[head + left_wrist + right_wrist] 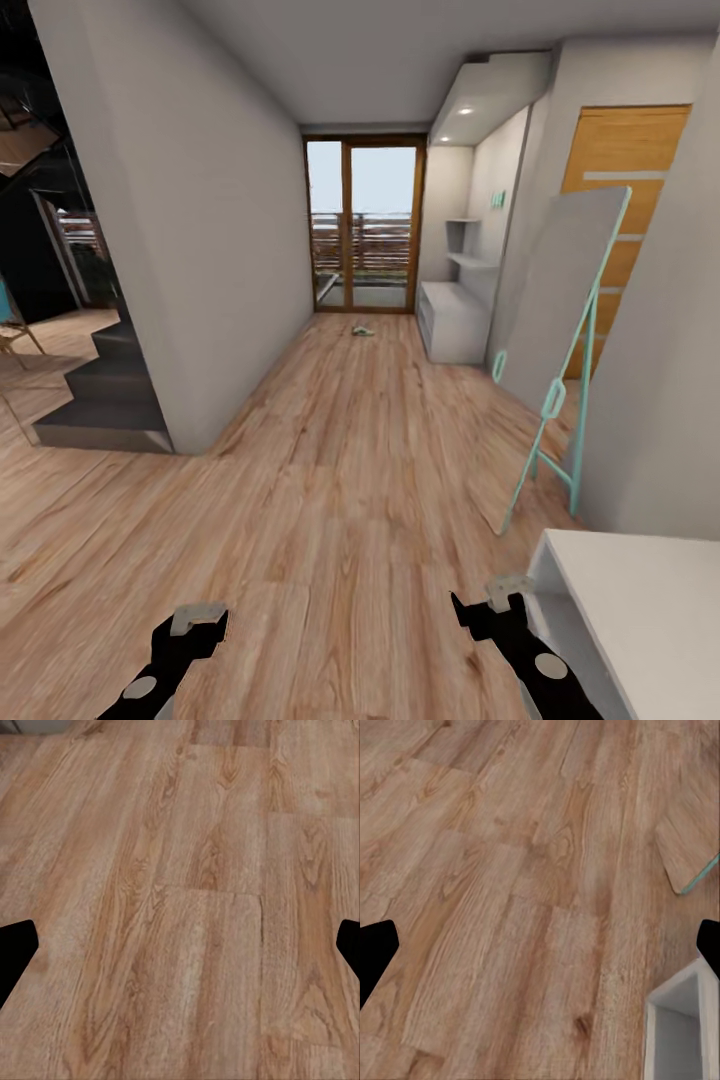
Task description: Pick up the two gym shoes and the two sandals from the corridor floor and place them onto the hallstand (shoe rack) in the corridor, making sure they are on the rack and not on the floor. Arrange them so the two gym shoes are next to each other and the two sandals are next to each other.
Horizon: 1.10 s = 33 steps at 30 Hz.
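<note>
Far down the corridor floor (350, 470) lies a small pale shape with a greenish tint (362, 328), likely the gym shoes, too small to tell apart. The sandals are out of view. The hallstand (453, 322), a low white unit with stepped white shelves above it, stands against the right wall about level with that shape. My left gripper (198, 622) and right gripper (490, 602) hang low in the foreground, both open and holding nothing. In each wrist view, bare wood planks show between the spread dark fingertips (16, 949) (375, 949).
A tall teal-framed panel (565, 330) leans against the right wall. A second white bench (640, 600) sits close by my right arm, its corner (682, 1020) in the right wrist view. Dark stairs (105, 395) open to the left, and a glass balcony door (365, 225) closes the corridor.
</note>
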Tool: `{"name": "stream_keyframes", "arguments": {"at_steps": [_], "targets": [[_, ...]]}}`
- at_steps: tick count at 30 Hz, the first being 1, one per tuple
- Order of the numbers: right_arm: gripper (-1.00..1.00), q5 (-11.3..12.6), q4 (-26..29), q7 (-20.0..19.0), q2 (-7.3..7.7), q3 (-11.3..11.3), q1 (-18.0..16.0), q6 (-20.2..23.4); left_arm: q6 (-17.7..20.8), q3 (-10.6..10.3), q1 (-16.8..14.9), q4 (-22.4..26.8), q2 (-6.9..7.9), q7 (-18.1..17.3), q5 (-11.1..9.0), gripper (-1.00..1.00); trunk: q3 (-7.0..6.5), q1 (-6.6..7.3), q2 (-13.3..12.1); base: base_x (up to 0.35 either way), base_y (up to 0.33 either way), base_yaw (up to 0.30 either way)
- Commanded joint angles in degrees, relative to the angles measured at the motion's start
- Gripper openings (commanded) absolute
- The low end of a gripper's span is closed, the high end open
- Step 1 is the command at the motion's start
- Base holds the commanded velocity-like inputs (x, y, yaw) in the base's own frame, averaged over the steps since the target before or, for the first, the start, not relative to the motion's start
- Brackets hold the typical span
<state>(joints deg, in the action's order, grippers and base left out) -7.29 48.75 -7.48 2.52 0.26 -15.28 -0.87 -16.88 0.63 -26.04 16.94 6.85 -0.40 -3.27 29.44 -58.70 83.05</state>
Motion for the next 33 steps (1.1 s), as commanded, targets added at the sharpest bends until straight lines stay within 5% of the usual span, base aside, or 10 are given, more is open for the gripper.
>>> {"name": "stream_keyframes", "arguments": {"at_steps": [1, 33], "targets": [[1.00, -0.57, 0.03, -0.08, 0.03, 0.00, -0.02, -0.09, -0.17, -0.02, -0.04, -0.08, 0.00, -0.04, -0.34, 1.00, 0.10, -0.03, 0.03, 0.337, 0.117, 0.256], [1.00, -0.61, -0.05, -0.04, 0.03, -0.07, -0.02, -0.02, -0.35, -0.11, 0.02, -0.15, -0.08, -0.06, -0.34, 1.00, 1.25, -0.03, 0.03, 0.337, 0.089, 0.257]]}}
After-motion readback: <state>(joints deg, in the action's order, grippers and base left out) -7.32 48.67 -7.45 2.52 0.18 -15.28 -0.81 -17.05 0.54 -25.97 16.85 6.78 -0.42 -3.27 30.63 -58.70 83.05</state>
